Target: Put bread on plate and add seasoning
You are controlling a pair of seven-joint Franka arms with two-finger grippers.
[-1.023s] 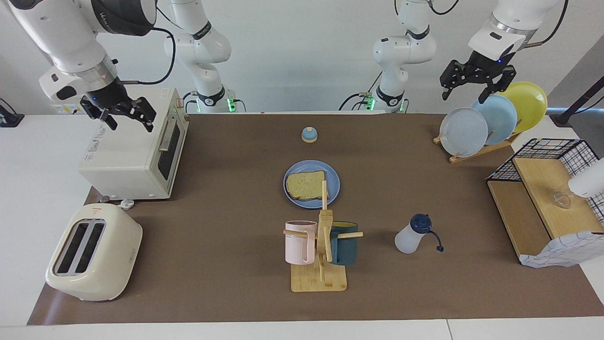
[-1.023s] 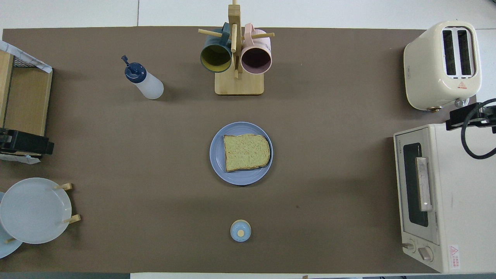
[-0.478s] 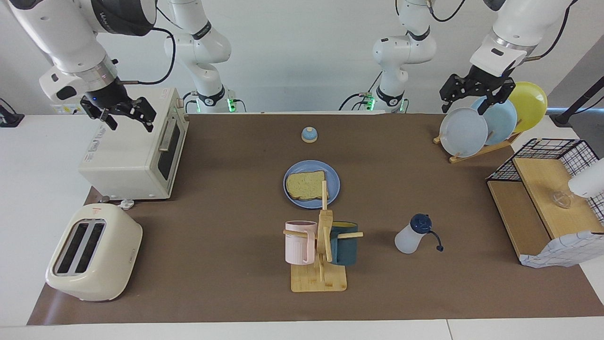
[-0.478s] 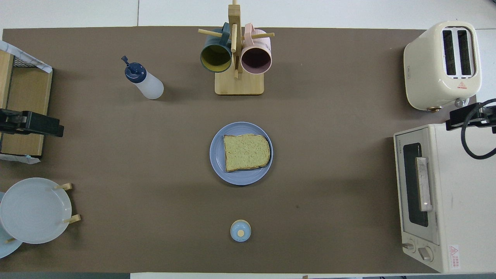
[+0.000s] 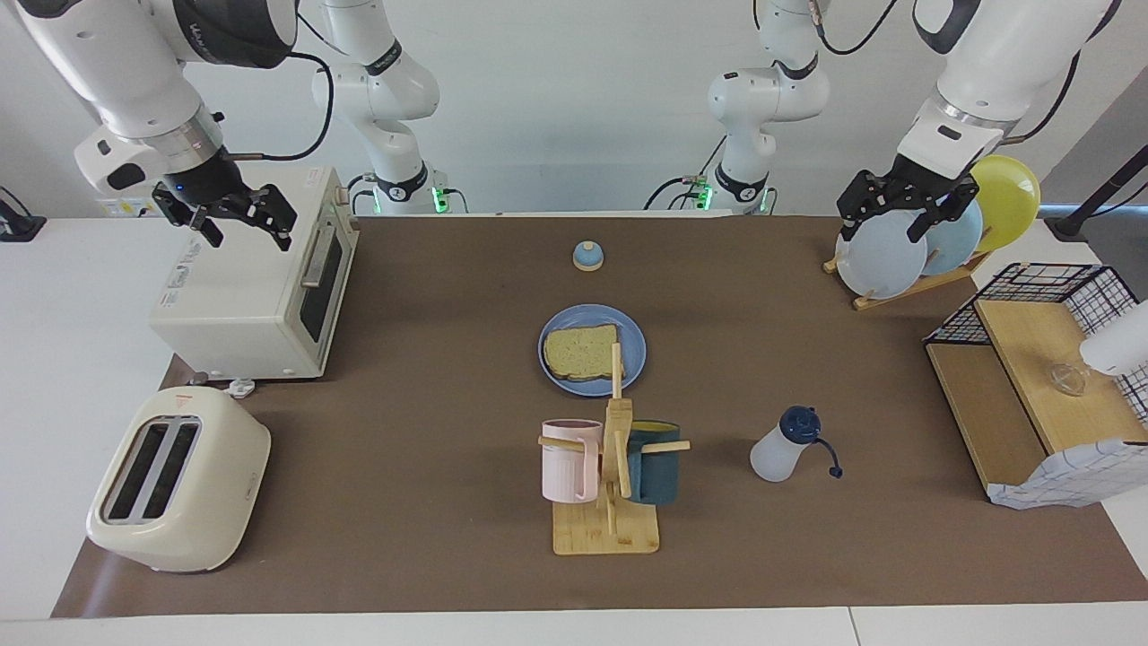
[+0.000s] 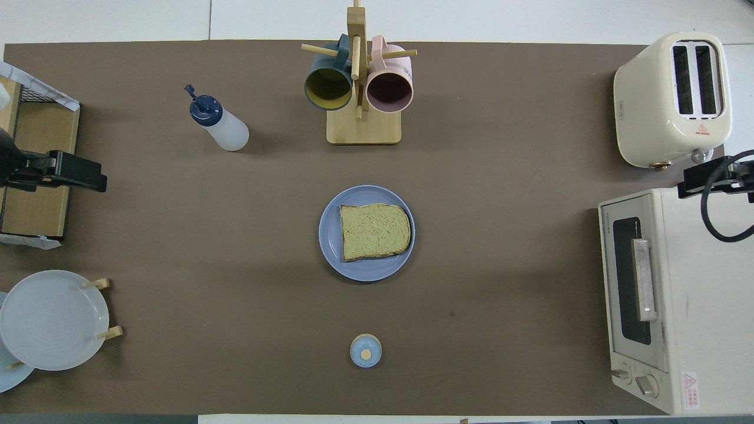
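Already the bread [image 5: 581, 352] lies flat on the plate [image 5: 633, 345] at the centre of the facing frame, so I count the first half of the task done; the seasoning is left. The seasoning [image 5: 783, 448] stands untouched at the lower right of centre, its stopper dangling beside it, well apart from the plate.

My left gripper [image 5: 902, 206] hangs empty at the upper right, fingers apart, over the rack plates [image 5: 879, 256]; it is the arm on the bottle's end of the table, so I judge it the one to fetch the bottle. My right gripper [image 5: 235, 218] waits at the upper left over the toaster oven [image 5: 251, 287], also spread and empty.

Surroundings: a mug tree [image 5: 613, 475] with a pink and a dark teal mug stands low in the frame between plate and lower edge, its post overlapping the plate's rim in this view; a bell [image 5: 587, 256] sits above the plate; a toaster [image 5: 175, 480] occupies the lower left; a wire shelf [image 5: 1040, 377] fills the right edge. I judge the mug tree the nearest obstacle when carrying the bottle to the plate.
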